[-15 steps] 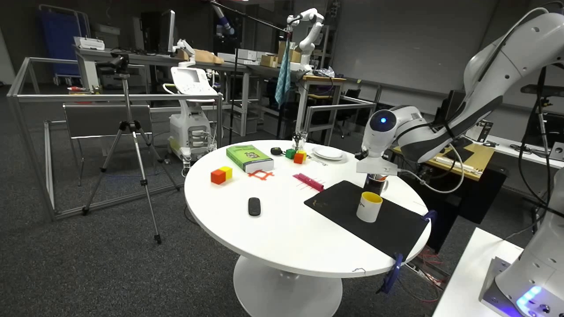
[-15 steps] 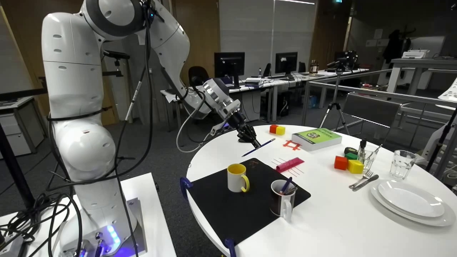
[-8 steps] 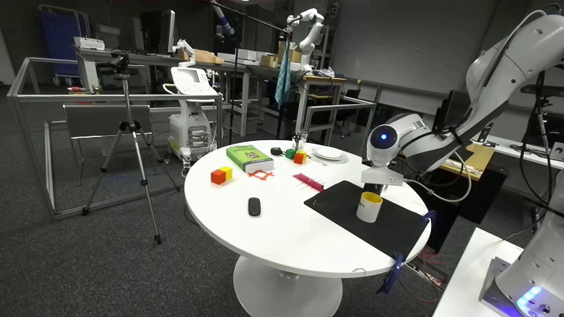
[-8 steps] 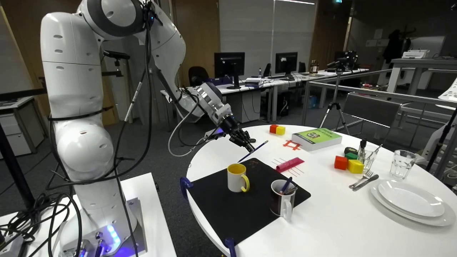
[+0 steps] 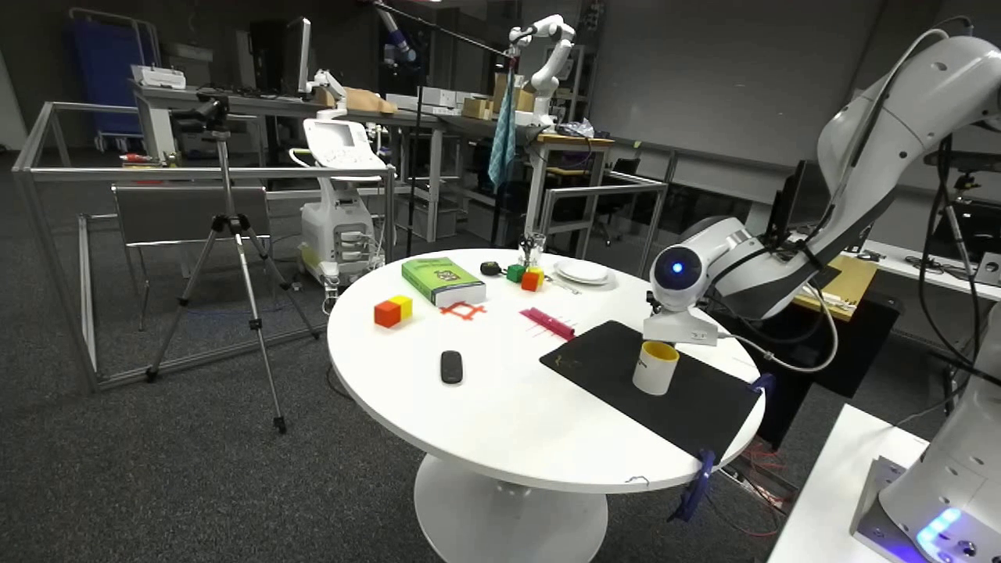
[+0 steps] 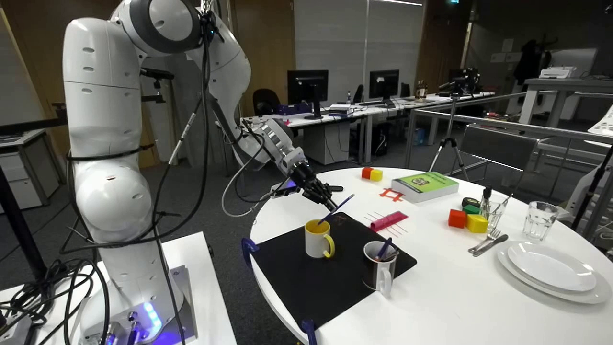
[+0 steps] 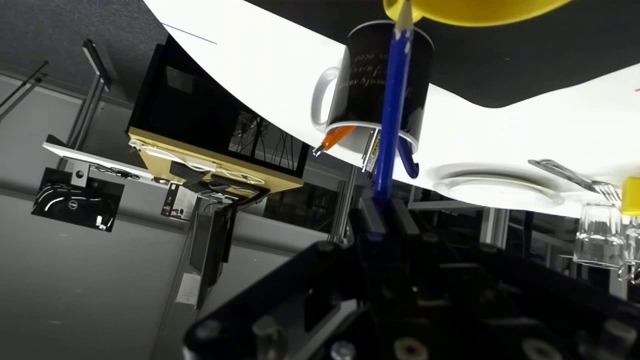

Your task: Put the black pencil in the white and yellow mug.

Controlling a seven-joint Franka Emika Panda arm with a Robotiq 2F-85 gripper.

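The round white desk (image 5: 500, 422) fills the middle of the frame in an exterior view, set within reach of the arm (image 6: 232, 79), which rises at left in an exterior view and slants its wrist down over it. The black mat (image 6: 316, 287), lower middle there, probably marks the work spot. The tool (image 7: 386, 212), bottom centre in the wrist view, is closed, its fingers parted only by the slim shaft they pinch. The dark mug (image 6: 372, 269), right of centre at the mat's edge, seems to serve as a pen pot. The white and yellow mug (image 6: 316, 243), just below centre, stands upright on the mat, presumably to receive a drop from above. Blue clamps (image 5: 694, 496), lower right, likely stop the mat sliding. The pencil (image 7: 393, 110), dark blue rather than black, is the pinched shaft: held near its middle, tilted, sharpened end down at the mug's mouth, perhaps so the point enters first. Whether it is below the rim I cannot tell.
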